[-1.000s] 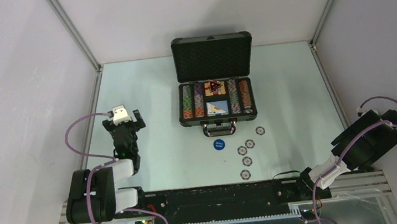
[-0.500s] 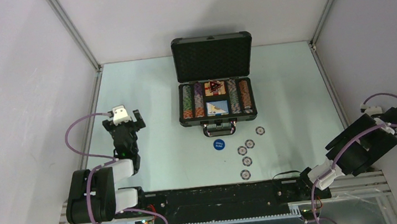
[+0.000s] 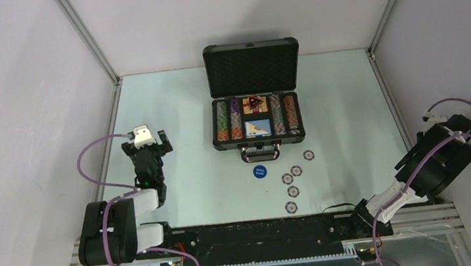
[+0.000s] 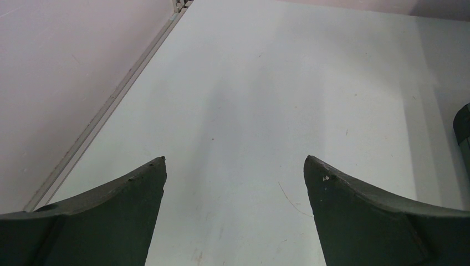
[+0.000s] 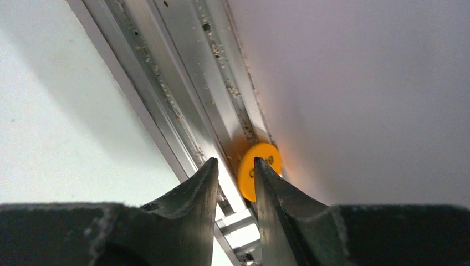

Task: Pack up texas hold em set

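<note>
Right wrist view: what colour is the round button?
The button is orange; right wrist view.

Table (image 4: 266,83) matt, smooth, lightly scuffed; aluminium rail (image 5: 188,83) brushed, scratched, dusty; orange button (image 5: 269,157) smooth plastic; briefcase (image 3: 252,68) at 12 o'clock, lid lined with dimpled black foam

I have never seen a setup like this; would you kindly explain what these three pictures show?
These are two robot arms bolted at the near edge of a table. The overhead picture looks down on both; the other two come from wrist cameras, showing each arm's own fingers. On the table stands an open case with rows of chips inside; in front lie a blue button and five loose chips. The left gripper is wide open above the table, holding nothing. The right gripper, slightly open, points at an orange button lodged in the metal rail by the wall, not gripped.
</note>
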Robot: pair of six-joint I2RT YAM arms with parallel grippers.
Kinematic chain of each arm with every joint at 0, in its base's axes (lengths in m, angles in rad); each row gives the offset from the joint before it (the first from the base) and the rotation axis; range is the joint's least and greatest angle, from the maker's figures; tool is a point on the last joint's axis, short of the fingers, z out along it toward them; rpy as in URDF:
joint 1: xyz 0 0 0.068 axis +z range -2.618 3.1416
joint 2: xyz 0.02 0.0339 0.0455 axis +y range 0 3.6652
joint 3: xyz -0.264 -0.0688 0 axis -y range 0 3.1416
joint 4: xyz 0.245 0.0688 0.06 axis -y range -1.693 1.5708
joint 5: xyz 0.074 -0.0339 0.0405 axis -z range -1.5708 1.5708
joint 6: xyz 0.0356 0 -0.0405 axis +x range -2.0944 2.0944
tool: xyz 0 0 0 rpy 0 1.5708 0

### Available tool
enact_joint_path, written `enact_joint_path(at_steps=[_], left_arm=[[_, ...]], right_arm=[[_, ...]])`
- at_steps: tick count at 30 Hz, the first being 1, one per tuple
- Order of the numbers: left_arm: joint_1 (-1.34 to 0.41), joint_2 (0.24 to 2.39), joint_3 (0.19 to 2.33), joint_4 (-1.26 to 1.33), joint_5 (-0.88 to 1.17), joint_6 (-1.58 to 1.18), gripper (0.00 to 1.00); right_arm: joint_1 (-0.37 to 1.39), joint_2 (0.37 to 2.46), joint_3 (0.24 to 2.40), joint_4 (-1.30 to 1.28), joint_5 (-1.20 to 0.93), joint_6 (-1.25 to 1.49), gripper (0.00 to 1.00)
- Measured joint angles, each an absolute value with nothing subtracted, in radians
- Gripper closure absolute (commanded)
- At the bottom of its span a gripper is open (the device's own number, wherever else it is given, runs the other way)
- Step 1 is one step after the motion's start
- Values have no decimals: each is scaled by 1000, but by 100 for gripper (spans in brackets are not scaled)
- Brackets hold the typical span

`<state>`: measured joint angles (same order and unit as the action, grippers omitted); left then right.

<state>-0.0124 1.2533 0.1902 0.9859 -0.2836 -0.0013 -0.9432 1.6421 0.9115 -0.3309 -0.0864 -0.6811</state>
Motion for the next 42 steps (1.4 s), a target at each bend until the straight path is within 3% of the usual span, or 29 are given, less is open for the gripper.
enact_joint_path(at_steps=[16, 42], left_arm=[[-12, 1253, 190, 986, -284, -1, 2], [-12, 1253, 190, 986, -284, -1, 2]], right_arm=[[-894, 1751, 886, -214, 50, -715, 67], [-969, 1718, 878, -317, 65, -820, 67]])
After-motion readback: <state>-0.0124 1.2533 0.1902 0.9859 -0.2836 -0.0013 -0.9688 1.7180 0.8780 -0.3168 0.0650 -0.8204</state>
